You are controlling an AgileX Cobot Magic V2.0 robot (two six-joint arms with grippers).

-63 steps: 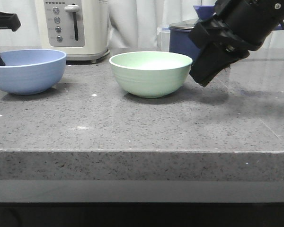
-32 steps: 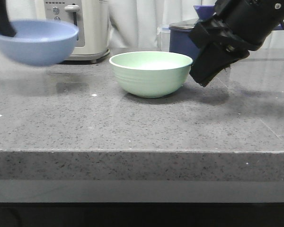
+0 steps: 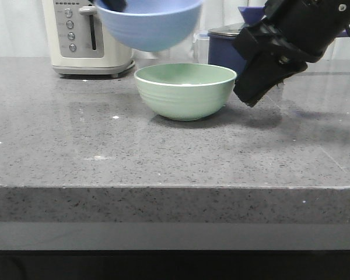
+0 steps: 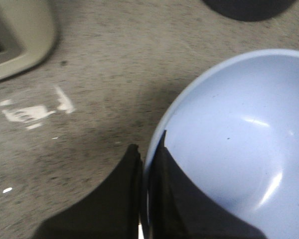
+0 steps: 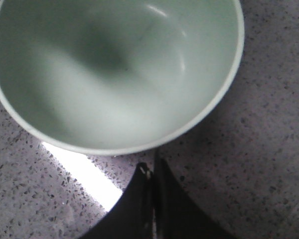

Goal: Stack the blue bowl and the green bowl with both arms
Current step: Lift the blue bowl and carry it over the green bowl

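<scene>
The left tool (image 4: 144, 199) is clenched on the rim of the one blue bowl (image 3: 149, 23), a finger on each side of the wall, holding it in the air above and slightly left of the one green bowl (image 3: 185, 90). The right tool (image 5: 152, 199) has its fingers pressed together, grasping nothing, just beside the green bowl's rim. That bowl sits upright on the grey desk (image 3: 163, 157). Behind stand one toaster (image 3: 84, 38) and one dark blue pot (image 3: 224, 46).
</scene>
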